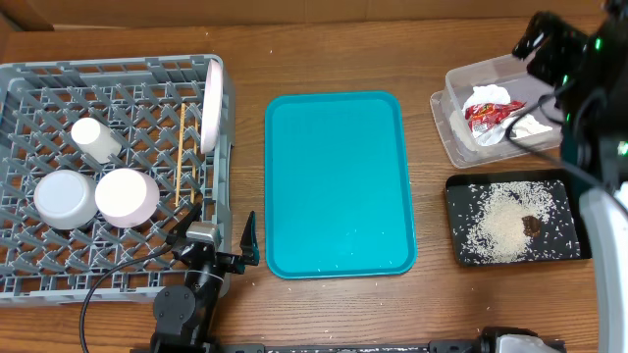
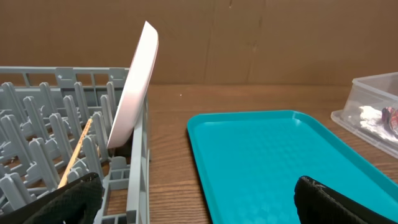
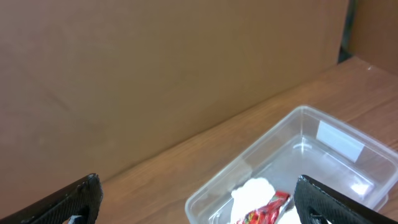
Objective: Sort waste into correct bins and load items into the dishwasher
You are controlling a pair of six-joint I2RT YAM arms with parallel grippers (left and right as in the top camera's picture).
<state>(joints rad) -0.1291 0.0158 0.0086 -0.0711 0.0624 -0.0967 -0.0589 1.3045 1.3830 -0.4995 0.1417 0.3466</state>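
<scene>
The grey dish rack (image 1: 118,74) at the left holds the white plate (image 1: 212,106) on edge, two upturned white bowls (image 1: 64,197) (image 1: 127,195), the white cup (image 1: 94,138) and the chopsticks (image 1: 183,152). The clear tub (image 1: 451,98) at the right holds the red wrapper (image 1: 486,112) and white tissue (image 1: 530,126). The black tray (image 1: 569,250) holds rice (image 1: 500,230) and the brown lump (image 1: 531,225). My left gripper (image 1: 221,245) is open and empty by the rack's front right corner; plate (image 2: 134,87) and chopsticks (image 2: 76,152) show ahead. My right gripper (image 3: 196,202) is open and empty above the tub (image 3: 336,146).
The large teal serving tray (image 1: 339,181) lies in the middle, between rack and bins; it also shows in the left wrist view (image 2: 280,162). A brown cardboard wall stands behind the table. A black cable runs over the tub's right side.
</scene>
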